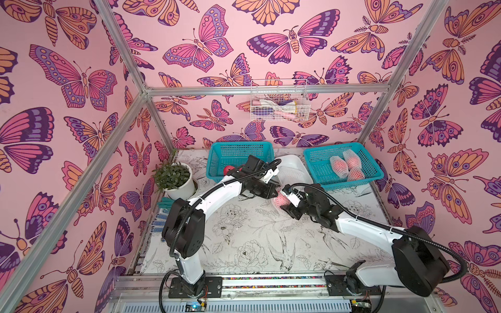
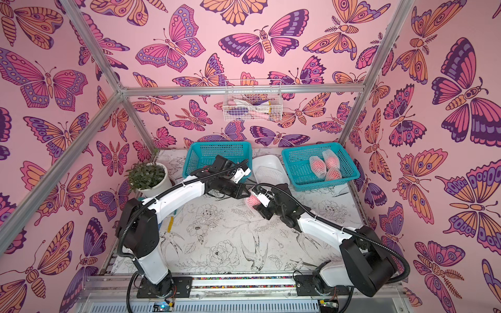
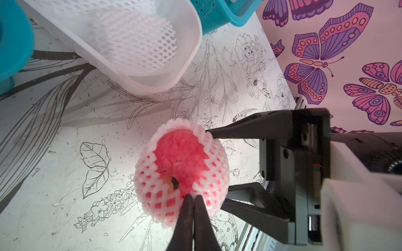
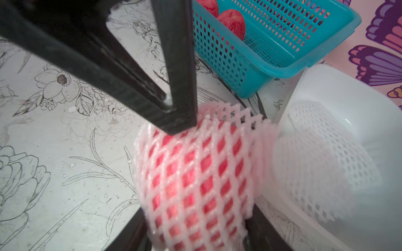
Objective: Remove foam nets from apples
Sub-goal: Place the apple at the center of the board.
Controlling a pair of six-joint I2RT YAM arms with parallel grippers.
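Observation:
A red apple in a white foam net hangs just above the table in front of the white tray. My right gripper is shut on this netted apple, one finger on each side of it. My left gripper is shut, pinching the net's rim at the open end, where the apple's dimple shows. In both top views the two grippers meet at the netted apple. Three more netted apples lie in the right teal basket.
The white tray holds two empty foam nets. The left teal basket holds two bare red apples. A potted plant and gloves sit at the left. A wire basket hangs on the back wall.

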